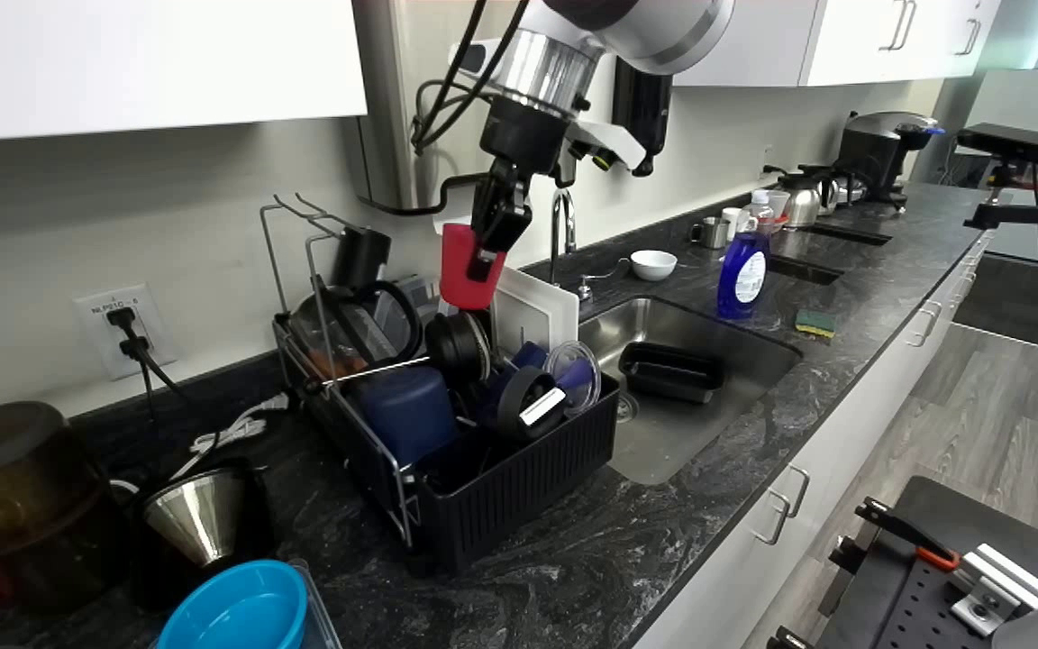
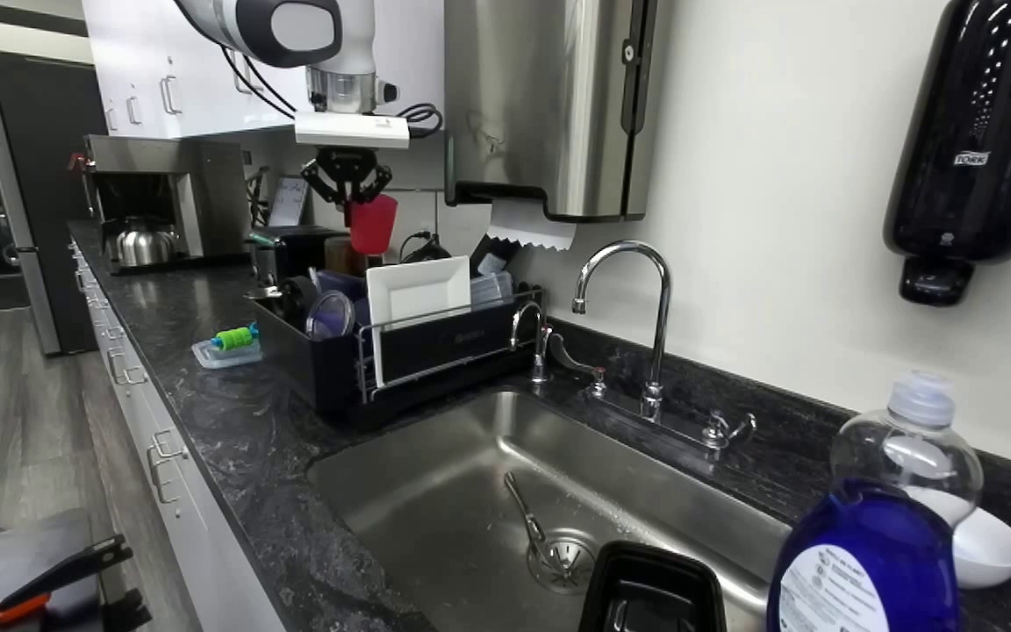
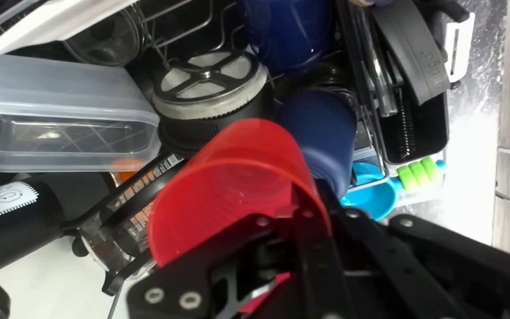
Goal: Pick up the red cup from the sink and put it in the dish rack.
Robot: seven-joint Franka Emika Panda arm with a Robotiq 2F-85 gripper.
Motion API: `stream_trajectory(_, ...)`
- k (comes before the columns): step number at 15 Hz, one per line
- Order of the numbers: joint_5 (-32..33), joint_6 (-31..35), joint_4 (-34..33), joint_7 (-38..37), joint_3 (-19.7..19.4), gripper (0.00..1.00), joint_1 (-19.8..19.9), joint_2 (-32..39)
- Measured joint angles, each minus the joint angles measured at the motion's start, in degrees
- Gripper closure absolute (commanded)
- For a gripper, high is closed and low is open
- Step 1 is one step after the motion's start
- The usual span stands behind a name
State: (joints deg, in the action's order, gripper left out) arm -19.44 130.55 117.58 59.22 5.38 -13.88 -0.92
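Observation:
The red cup (image 1: 459, 269) hangs in the air above the dish rack (image 1: 519, 494), apart from the counter and sink. It also shows in an exterior view (image 2: 374, 226) above and behind a white square plate. My gripper (image 1: 485, 257) is shut on the cup's side wall, one finger inside and one outside. In the wrist view the gripper (image 3: 314, 199) pinches the rim of the cup (image 3: 259, 141), its open mouth toward the camera. The rack (image 2: 304, 358) is packed with dishes. The steel sink (image 2: 435, 527) stands beside it with a black tray in it.
The rack holds a dark blue cup (image 3: 319, 128), a clear plastic container (image 3: 60, 146), a black filter piece (image 3: 204, 84) and the white plate (image 2: 418, 285). A faucet (image 2: 659, 325) and a blue soap bottle (image 1: 742, 275) stand by the sink. Cabinets (image 1: 150, 68) hang above.

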Motion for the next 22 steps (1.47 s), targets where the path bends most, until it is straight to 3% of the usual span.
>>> stream_trajectory(9,0.00,-5.22,0.02,-0.18,1.47,0.99,0.02,0.12)
stream_trajectory(22,-3.71,-5.35,2.19,1.51,3.28,0.99,0.02,1.78)
